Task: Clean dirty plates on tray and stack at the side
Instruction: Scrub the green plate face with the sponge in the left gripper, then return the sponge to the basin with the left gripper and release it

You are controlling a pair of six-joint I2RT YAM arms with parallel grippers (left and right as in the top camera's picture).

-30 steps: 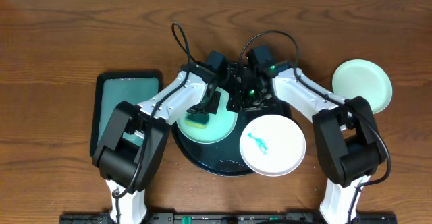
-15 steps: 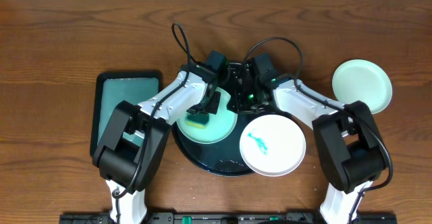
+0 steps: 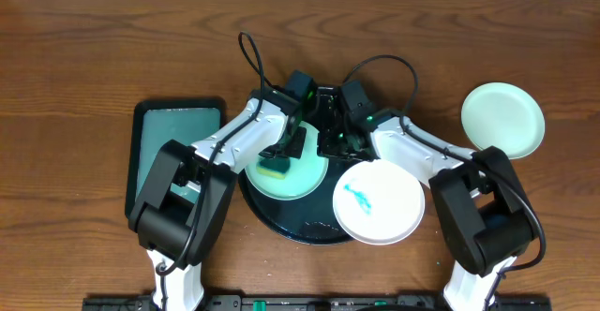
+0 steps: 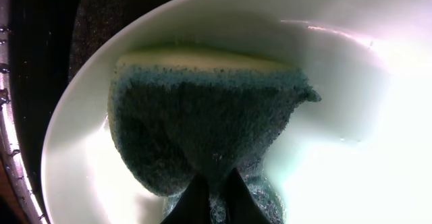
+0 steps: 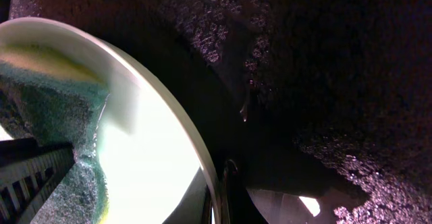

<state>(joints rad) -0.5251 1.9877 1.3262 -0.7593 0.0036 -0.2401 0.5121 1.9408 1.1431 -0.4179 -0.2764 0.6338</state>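
Since a second ago, my right fingers [image 5: 219, 187] have shifted left and clenched on the far-right rim of the mint plate [image 3: 307, 176], on the tray [image 3: 298, 232]. Left fingers [image 4: 214, 196] pinch the sponge [image 4: 202, 123], resting on that plate's left half.

in the middle, a round tray [image 3: 300, 229]: one plate [image 3: 305, 182] in it, sponge [image 3: 274, 169] on top; second plate [image 3: 379, 201] over its right rim; third plate [image 3: 502, 119] far right; rectangular tray [image 3: 174, 152] left.
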